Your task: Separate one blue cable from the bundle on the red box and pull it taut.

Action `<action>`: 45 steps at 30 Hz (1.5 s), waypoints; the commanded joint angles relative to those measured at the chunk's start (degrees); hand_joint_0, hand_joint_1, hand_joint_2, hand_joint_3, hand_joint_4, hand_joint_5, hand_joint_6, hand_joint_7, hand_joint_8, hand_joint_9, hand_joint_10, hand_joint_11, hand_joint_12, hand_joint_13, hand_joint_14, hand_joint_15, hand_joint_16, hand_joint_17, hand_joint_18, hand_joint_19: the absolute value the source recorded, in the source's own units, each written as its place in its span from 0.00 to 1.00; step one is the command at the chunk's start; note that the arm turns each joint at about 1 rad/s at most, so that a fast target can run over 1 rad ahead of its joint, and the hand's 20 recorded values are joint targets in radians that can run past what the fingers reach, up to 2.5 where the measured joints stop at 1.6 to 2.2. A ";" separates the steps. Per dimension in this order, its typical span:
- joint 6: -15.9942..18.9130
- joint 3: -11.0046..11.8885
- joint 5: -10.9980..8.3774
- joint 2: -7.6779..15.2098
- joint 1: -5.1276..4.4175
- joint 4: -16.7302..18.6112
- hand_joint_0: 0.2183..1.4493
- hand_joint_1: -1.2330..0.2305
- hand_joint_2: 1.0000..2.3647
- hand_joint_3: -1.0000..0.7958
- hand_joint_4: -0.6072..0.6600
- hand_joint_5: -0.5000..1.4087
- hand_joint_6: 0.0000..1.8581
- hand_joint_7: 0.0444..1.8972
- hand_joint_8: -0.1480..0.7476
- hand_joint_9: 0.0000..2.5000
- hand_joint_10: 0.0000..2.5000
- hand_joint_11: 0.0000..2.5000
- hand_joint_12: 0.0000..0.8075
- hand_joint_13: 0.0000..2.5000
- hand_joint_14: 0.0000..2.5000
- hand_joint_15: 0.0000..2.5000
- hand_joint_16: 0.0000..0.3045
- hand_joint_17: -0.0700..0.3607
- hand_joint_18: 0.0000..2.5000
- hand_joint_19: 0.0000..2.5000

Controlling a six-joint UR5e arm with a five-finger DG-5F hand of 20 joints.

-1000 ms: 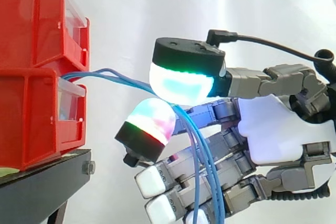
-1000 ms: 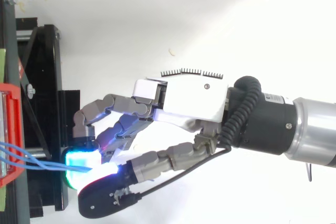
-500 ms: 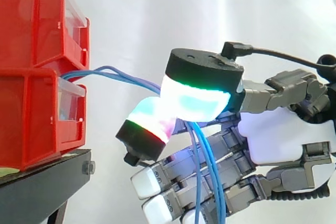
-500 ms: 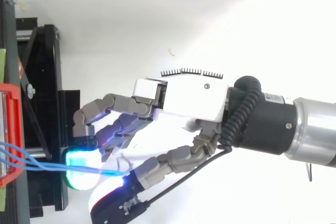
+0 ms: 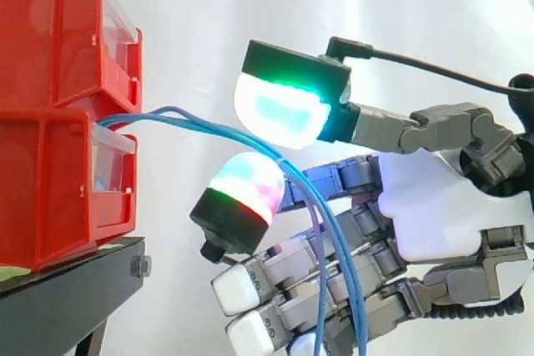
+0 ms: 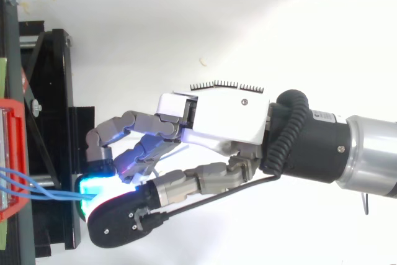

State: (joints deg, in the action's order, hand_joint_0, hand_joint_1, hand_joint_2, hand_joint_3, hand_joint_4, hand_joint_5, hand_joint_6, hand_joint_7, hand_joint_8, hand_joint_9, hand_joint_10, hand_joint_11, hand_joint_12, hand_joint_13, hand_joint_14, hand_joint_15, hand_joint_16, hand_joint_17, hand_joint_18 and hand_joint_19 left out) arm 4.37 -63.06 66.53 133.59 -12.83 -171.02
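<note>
Hand (image 5: 434, 206) has let go of the pinch. Half a second ago the thumb pad (image 5: 279, 110) was pressed down on the finger pad (image 5: 244, 191) with the blue cables (image 5: 171, 112) clamped between them. Now the thumb pad is up and shifted toward the bins, with a clear gap between the two pads in the side view.

The cables run through that gap, unpinched, with one strand hanging apart from the others. They leave the front of the lower red bin (image 5: 50, 198), arc over just behind the finger pad, then drop in front of the lower fingers and out of the bottom of the view. The arc is rounder and slacker than when it was clamped.

In the top view the thumb has swung back over the glowing pad, and the cables meet the hand (image 6: 223, 119) there from the left. Bins and black stand (image 5: 67, 281) haven't moved.
</note>
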 commanded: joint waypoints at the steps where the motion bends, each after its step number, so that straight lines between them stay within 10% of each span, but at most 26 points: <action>1: 0.02 -0.05 0.00 0.01 0.00 -0.02 0.23 0.49 0.00 0.29 0.52 0.19 0.35 0.70 0.45 0.32 0.01 0.18 0.45 0.30 0.01 0.18 0.20 0.48 0.22 0.28; 14: 0.20 0.04 0.26 -0.08 0.00 -0.02 0.30 0.53 0.01 0.44 0.53 0.20 0.35 0.69 0.47 0.33 0.01 0.17 0.47 0.31 0.01 0.17 0.21 0.50 0.24 0.27; 24: 0.20 0.04 0.26 0.01 0.00 -0.02 0.34 0.30 0.01 0.49 0.56 0.18 0.37 0.66 0.46 0.31 0.01 0.19 0.43 0.30 0.01 0.18 0.19 0.47 0.24 0.27; 37: 0.11 0.04 0.00 0.01 0.00 0.16 0.40 0.24 0.01 0.47 0.52 0.17 0.41 0.64 0.42 0.29 0.01 0.19 0.40 0.29 0.01 0.17 0.18 0.45 0.23 0.26; 45: 0.02 0.30 0.26 0.01 0.00 0.07 0.30 0.23 0.00 0.28 0.52 0.17 0.41 0.63 0.42 0.28 0.01 0.19 0.40 0.28 0.01 0.17 0.18 0.45 0.22 0.27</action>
State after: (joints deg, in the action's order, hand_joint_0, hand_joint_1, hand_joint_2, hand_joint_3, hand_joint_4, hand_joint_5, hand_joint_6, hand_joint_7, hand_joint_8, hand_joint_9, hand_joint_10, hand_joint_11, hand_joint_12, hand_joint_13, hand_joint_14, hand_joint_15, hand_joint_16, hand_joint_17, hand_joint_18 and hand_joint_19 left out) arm 4.40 -62.80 66.60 133.58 -12.83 -170.92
